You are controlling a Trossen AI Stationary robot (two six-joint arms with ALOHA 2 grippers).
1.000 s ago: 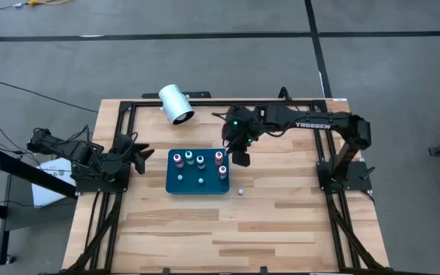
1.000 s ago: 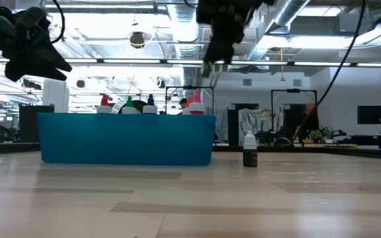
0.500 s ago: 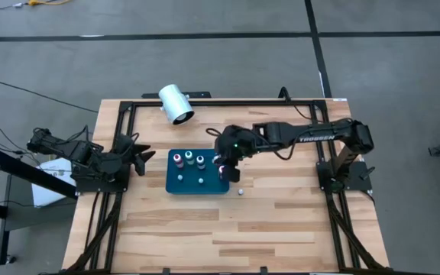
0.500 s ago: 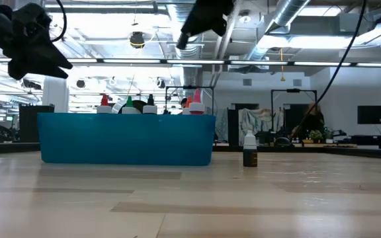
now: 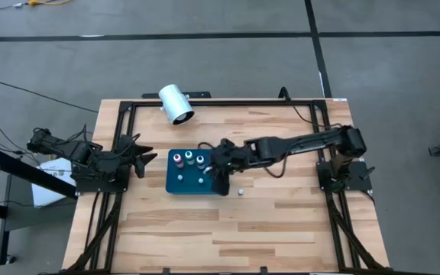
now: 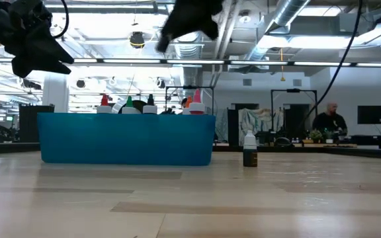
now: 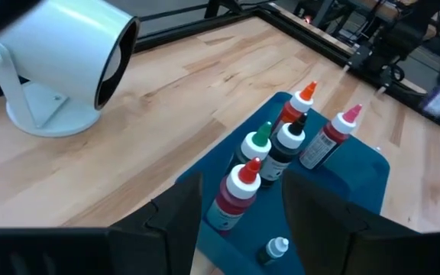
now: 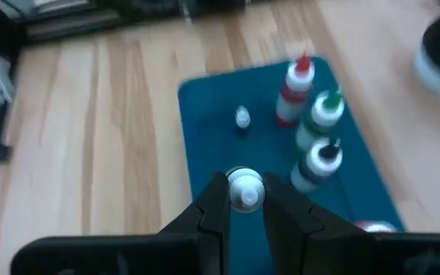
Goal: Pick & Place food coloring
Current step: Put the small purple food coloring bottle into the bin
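I have the right hand over the teal tray, and its 2 fingers are pinched on a small whitish bottle held well above the blue surface; the grip looks snug on both flanks of the cap end. The left hand waits by the tray's left edge, jaws parted and holding nothing.

The food coloring sits mostly on the tray: a red-topped bottle, a green-topped one, a dark-topped one, an orange-tipped one and a pink-tipped one, all upright and close together; 2 tiny whitish pieces stand apart from them on the tray; 1 more small dark bottle with a white cap stands alone on the tabletop, just off the tray's right side.

My read on handling: these are light, stiff little plastic bottles, smooth and probably slick, tall for their base so they tip easily; I judge the best hold is across the round body or just under the cap, squarely, with gentle pressure; a pinch on the tapered tip would likely squirt it out; the clustered ones leave little room for fingers.

The white cylinder lies well clear at the back.
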